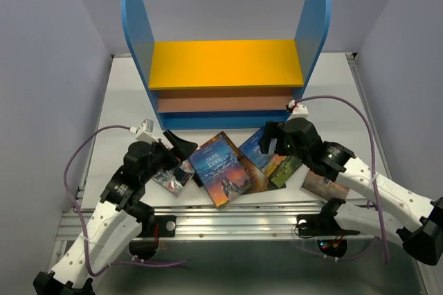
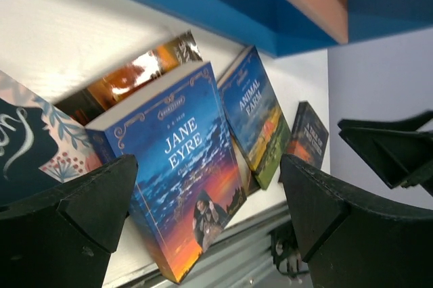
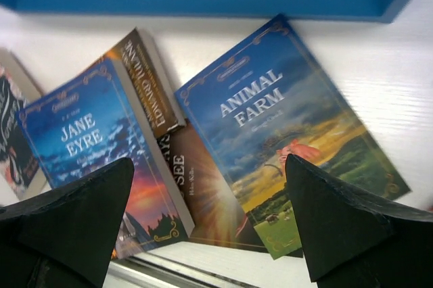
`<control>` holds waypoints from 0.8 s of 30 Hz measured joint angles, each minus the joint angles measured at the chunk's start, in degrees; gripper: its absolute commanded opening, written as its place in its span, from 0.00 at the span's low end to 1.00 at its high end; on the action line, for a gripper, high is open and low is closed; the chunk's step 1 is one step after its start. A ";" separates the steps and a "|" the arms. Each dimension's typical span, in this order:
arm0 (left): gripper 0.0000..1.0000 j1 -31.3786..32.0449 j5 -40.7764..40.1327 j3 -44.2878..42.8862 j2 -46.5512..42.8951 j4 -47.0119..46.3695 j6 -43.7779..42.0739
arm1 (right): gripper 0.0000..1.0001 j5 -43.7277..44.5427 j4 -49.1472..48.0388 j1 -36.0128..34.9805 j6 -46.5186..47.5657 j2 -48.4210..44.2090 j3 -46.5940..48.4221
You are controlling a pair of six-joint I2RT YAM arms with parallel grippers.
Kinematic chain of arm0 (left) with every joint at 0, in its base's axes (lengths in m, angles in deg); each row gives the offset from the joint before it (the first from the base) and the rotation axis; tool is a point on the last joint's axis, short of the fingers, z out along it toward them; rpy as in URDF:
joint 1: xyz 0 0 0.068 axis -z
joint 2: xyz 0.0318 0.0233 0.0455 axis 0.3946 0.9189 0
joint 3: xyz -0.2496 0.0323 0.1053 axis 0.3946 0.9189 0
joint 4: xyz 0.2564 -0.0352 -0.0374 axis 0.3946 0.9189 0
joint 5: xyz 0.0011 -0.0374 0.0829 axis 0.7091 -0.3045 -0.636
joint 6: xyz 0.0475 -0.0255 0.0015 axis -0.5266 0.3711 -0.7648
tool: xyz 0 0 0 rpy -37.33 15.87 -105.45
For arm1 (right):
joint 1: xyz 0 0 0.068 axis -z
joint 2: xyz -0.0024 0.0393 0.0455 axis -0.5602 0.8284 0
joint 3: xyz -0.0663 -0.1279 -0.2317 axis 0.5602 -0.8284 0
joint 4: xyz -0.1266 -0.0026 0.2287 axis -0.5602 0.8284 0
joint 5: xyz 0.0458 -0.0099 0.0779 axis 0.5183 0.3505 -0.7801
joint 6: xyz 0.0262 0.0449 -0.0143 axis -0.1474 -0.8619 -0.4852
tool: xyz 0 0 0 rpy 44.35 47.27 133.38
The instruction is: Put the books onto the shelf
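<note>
Left tool [image 2: 208, 166] and right tool [image 3: 208, 165] both gaped fully wide, holding nothing, poised over the books [image 1: 232, 163]. On the white desk [image 1: 332, 94] the shelf [image 1: 225, 63] stood at the back. In front of its blue base the paperbacks lay fanned, Jane Eyre [image 1: 221, 168] beside Animal Farm [image 3: 284, 132].

Robot lab rig: bare grey walls [image 1: 48, 46], white table [image 1: 121, 94] w/ alu rail frame [image 1: 235, 220].

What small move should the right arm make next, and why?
Probably move the right gripper left to the right edge of Jane Eyre: its jaws hang open near that cover, nothing lies on it, and no book sits on the shelf yet.
</note>
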 measured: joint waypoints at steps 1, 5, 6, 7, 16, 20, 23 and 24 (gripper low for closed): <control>0.99 0.00 1.60 2.10 0.09 -1.60 0.39 | 1.00 -1.40 -0.68 0.00 0.44 0.35 -0.55; 0.99 0.31 6.25 7.13 0.46 -4.17 2.43 | 1.00 -12.63 -7.37 0.04 3.32 3.72 -4.39; 0.99 0.55 6.84 7.87 0.61 -4.55 2.78 | 1.00 -14.91 -8.98 0.04 4.02 4.52 -5.22; 0.99 0.87 7.52 8.52 0.81 -4.92 3.08 | 1.00 -18.47 -10.73 0.04 4.90 5.77 -5.88; 0.99 2.69 9.68 12.02 1.75 -8.52 4.87 | 1.00 -34.67 -21.59 0.04 8.98 17.55 -6.23; 0.99 3.67 9.99 13.84 3.69 -10.05 6.05 | 1.00 -37.81 -23.30 0.04 8.90 21.75 -6.23; 0.99 4.55 10.03 13.94 6.01 -10.97 6.43 | 1.00 -40.17 -23.96 0.04 8.35 24.11 -6.23; 0.99 4.87 9.94 13.94 6.95 -11.39 6.51 | 1.00 -41.00 -24.22 0.04 8.13 24.83 -6.23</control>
